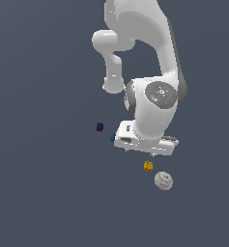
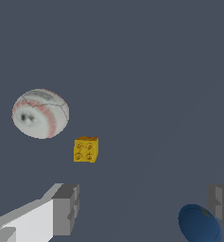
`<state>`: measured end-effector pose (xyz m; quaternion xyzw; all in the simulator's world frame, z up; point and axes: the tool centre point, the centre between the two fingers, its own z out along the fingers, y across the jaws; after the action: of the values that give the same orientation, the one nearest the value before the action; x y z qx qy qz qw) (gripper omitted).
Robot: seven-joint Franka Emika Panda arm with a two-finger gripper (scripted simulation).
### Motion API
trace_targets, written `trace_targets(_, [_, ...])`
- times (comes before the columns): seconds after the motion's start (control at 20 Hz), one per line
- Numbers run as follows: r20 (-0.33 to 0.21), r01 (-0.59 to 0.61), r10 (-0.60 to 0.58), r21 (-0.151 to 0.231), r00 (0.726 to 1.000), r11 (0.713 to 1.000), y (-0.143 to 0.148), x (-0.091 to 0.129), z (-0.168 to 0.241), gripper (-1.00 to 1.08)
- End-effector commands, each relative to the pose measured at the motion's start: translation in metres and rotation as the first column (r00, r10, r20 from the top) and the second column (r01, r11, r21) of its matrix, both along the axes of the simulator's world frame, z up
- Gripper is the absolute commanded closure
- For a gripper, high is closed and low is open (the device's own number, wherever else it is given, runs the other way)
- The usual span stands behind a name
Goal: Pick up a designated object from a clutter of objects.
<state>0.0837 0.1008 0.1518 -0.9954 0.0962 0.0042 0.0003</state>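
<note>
While the gripper [image 2: 142, 208] hangs with its jaws spread wide and holding nothing, the yellow studded block [image 2: 85, 150] sits free just beside the baseball [image 2: 40, 113]; the blue ball [image 2: 199, 223] lies by one finger.

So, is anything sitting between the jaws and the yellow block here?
Nothing visible does. In the wrist view the yellow block lies on bare floor ahead of the open gripper, off toward one finger. The baseball sits close beside the block but beyond it, and the blue ball is near the other finger, off the path.
</note>
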Motion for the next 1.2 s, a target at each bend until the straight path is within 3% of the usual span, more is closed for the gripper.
trace_targets(0.0, [0.003, 0.016, -0.016, -0.001, 1.0, 1.0, 0.016, 0.005, -0.021, -0.92])
trace_targets(0.5, [0.008, 0.051, -0.051, -0.001, 0.999, 0.999, 0.054, 0.012, -0.073, -0.92])
trace_targets(1.15, [0.007, 0.054, -0.054, -0.002, 0.999, 0.999, 0.058, 0.011, -0.096, -0.92])
